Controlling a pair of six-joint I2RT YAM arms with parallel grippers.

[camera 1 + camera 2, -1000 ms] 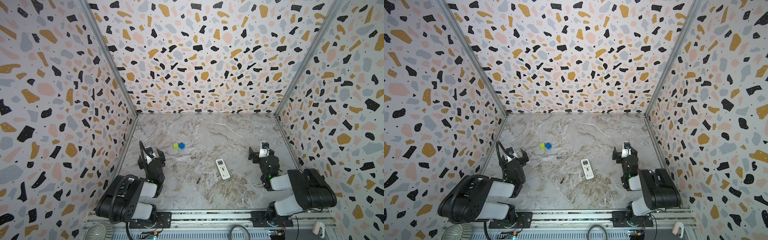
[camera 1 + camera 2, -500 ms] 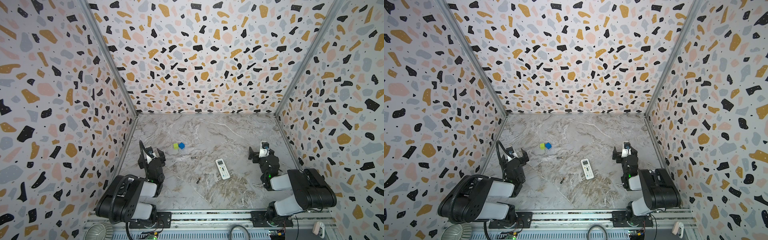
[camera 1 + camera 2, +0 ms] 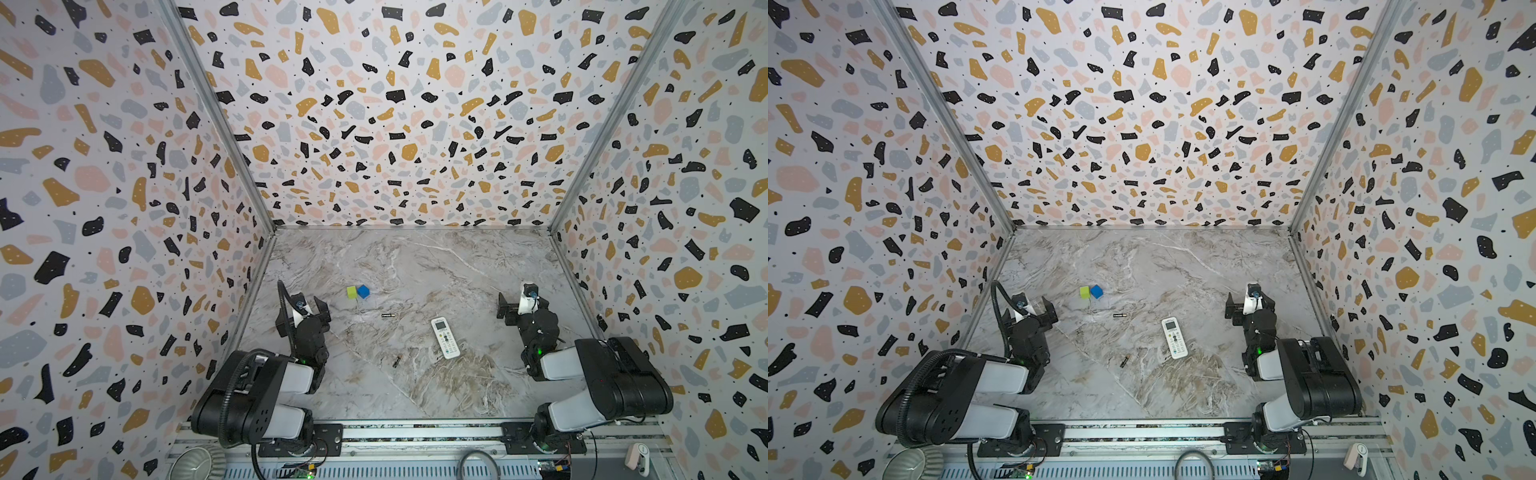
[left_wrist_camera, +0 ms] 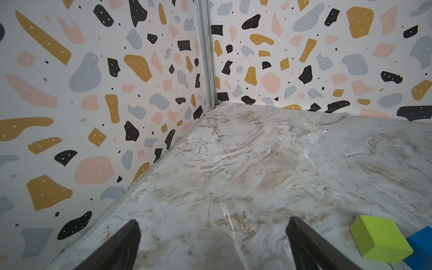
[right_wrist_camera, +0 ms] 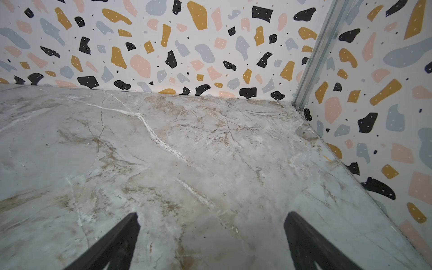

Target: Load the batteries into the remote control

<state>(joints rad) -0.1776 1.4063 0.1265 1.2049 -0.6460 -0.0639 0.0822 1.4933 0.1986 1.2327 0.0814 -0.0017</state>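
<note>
Nothing moved, slim white remote control [image 3: 445, 337], tiny cylindrical batteries [image 3: 387, 315]

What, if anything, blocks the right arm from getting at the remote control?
Probably yes: nothing blocks it. The right arm holds its jaws open and empty, and only bare table lies between them and the remote control.

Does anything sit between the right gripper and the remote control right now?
Nothing visible does. Only bare table separates the open right gripper from the remote control. The far battery, the near battery, the green cube and the blue cube all lie on the remote's other side.
</note>
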